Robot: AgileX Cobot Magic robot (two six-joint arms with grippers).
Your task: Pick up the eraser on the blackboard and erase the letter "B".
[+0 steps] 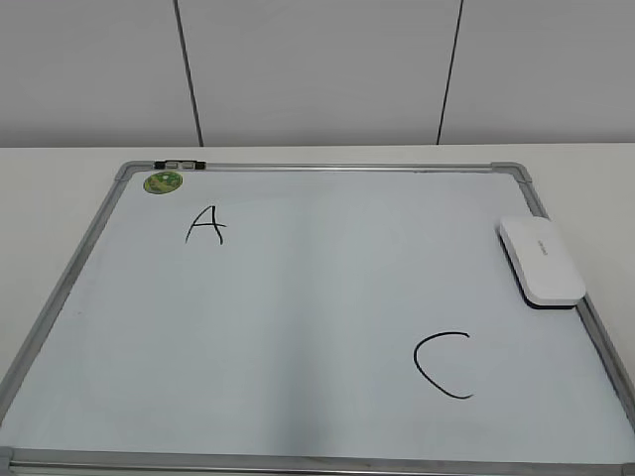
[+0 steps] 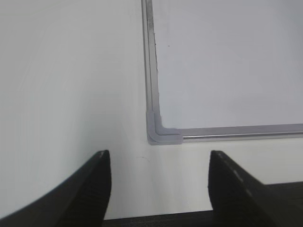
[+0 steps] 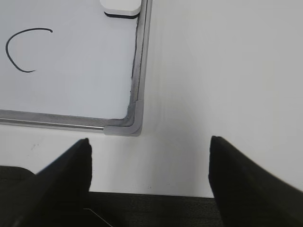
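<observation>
The blackboard lies flat on the table; its bare surface also shows in the left wrist view and the right wrist view. The white eraser lies on its right edge, and its near end shows in the right wrist view. A black "A" and a black "C" are on the board. No letter "B" shows anywhere. My left gripper is open and empty over the table off the board's near left corner. My right gripper is open and empty off the near right corner.
A round green magnet sits in the board's far left corner beside a small black-and-white clip on the frame. White table surrounds the board. A grey panelled wall stands behind. A dark strip runs along the table's near edge.
</observation>
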